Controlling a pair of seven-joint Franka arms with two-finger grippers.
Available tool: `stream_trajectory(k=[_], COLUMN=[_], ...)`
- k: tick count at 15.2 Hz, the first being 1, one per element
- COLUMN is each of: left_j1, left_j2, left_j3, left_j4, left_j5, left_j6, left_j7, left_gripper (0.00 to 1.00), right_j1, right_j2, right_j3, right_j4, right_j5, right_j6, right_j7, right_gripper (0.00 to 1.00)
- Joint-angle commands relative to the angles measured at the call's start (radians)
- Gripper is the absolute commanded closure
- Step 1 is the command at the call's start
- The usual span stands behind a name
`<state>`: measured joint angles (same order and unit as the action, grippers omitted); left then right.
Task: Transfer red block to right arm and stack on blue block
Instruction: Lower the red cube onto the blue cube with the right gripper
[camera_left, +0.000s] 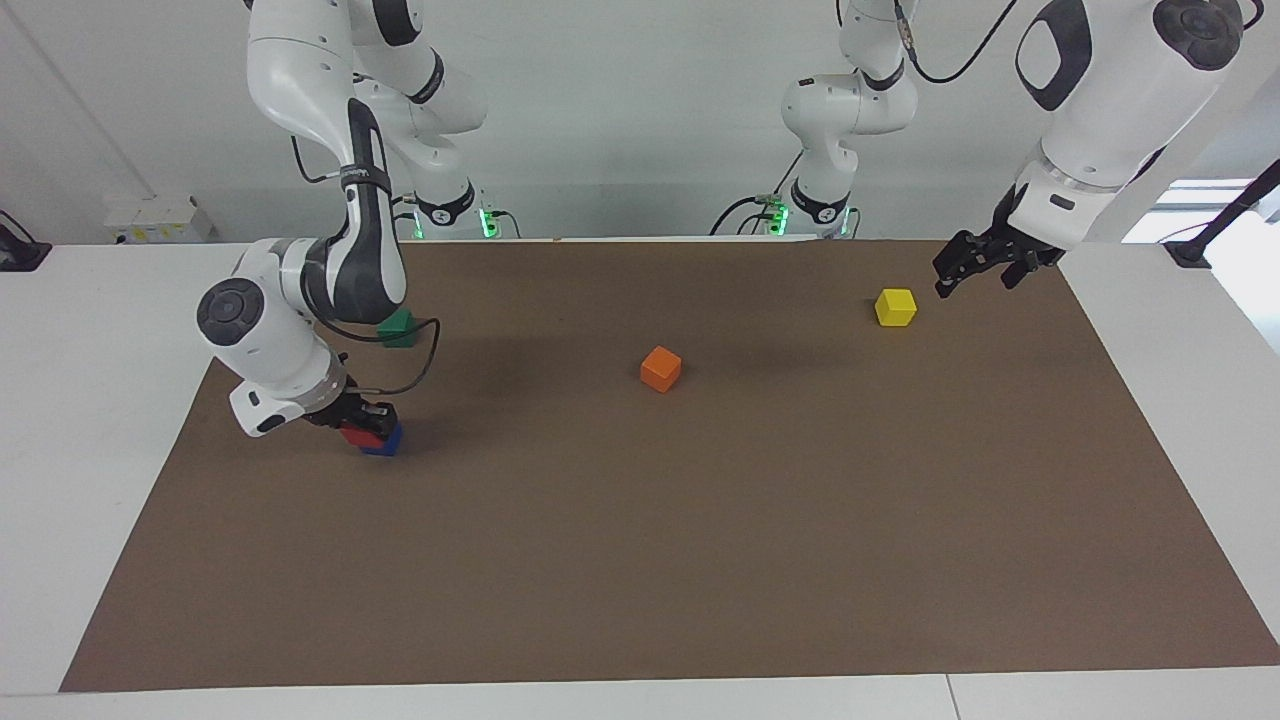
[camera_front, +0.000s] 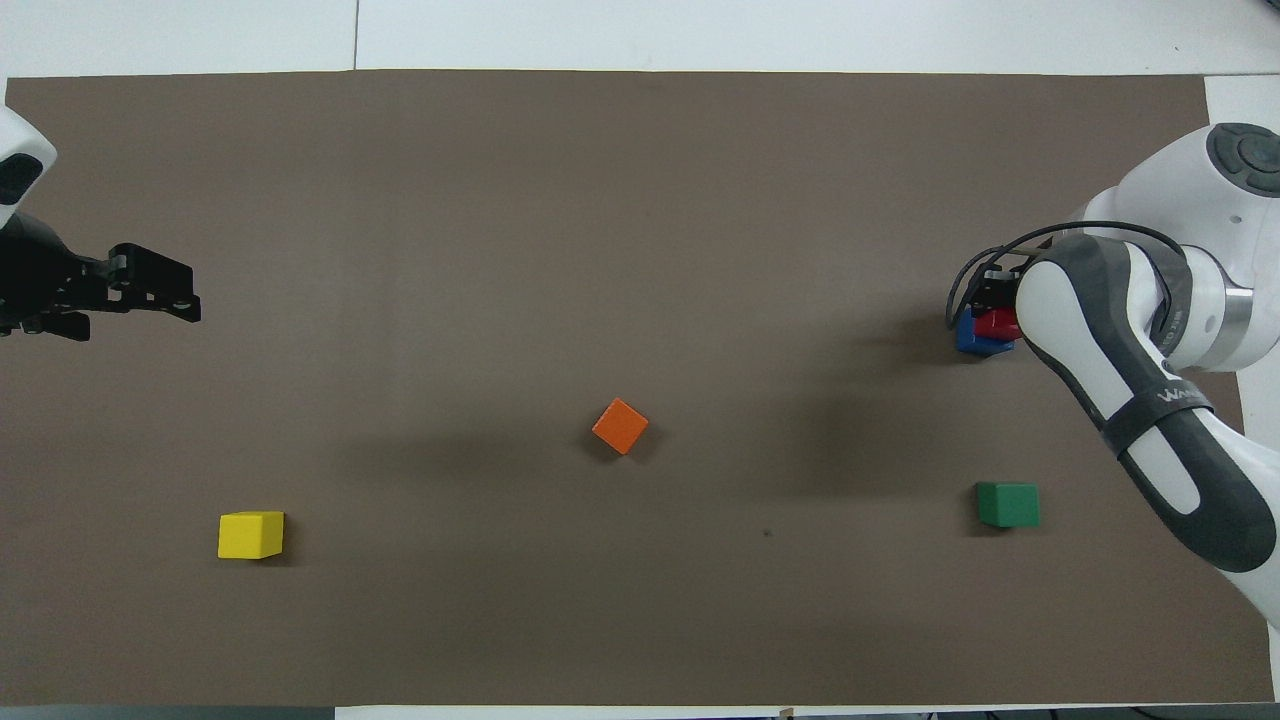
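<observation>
On the brown mat (camera_left: 700, 560), the right gripper (camera_left: 362, 428) pinches the red block (camera_left: 357, 435) onto the blue block (camera_left: 386, 443) at the right arm's end (only release remains, I judge), while the left gripper (camera_left: 975, 262) waits spread over the mat's edge.

The red block (camera_left: 356, 434) sits on the blue block (camera_left: 385, 443) at the right arm's end of the table; the green block (camera_left: 399, 327) lies nearer the robots; the orange block (camera_left: 661, 369) lies mid-table; the yellow block (camera_left: 895, 307) lies toward the left arm's end.
</observation>
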<state>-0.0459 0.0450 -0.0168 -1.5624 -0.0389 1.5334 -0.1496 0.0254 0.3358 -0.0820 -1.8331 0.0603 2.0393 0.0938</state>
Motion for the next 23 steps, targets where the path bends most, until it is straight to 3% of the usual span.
stream_trajectory(k=[1,2,3,4,5,6,14,18,23], left_j1=[-0.003,-0.003,-0.003,-0.003,-0.003,-0.002,-0.003,-0.002,-0.003], left_j2=[-0.005,-0.008,-0.008,-0.008,-0.008,-0.008,-0.008,-0.016,-0.027], left_j3=[0.015,0.023,0.027,0.032,0.037,0.037,0.04,0.037,0.037], left_j4=[0.019,0.019,0.021,0.021,0.021,0.021,0.021,0.015,-0.001], left_j5=[-0.021,-0.021,-0.016,-0.012,-0.009,-0.007,-0.007,-0.007,-0.009], left_j6=[0.001,0.001,0.002,0.001,-0.001,0.002,0.008,0.01,-0.002], left_j7=[0.015,0.018,0.018,0.016,0.016,0.016,0.015,0.012,0.009], left_gripper=[0.0,0.0,0.0,0.0,0.0,0.0,0.0,0.0,0.0], right_j1=[-0.012,-0.012,-0.012,-0.01,-0.01,-0.007,0.018,0.019,0.019], right_j2=[-0.012,-0.012,-0.012,-0.012,-0.012,-0.014,-0.066,-0.145,-0.263], right_j3=[0.008,0.008,0.008,0.008,0.008,0.008,0.016,0.016,0.016], right_j4=[-0.035,-0.035,-0.035,-0.034,-0.034,-0.025,0.115,0.123,0.123], right_j5=[-0.02,-0.02,-0.02,-0.02,-0.02,-0.02,-0.007,-0.004,-0.014], right_j6=[0.007,0.007,0.007,0.005,0.004,-0.007,-0.183,-0.191,-0.301], right_j7=[-0.019,-0.019,-0.019,-0.019,-0.017,-0.017,-0.019,-0.025,-0.104], right_gripper=[1.0,1.0,0.86,0.42,0.07,0.0,0.0,0.0,0.0])
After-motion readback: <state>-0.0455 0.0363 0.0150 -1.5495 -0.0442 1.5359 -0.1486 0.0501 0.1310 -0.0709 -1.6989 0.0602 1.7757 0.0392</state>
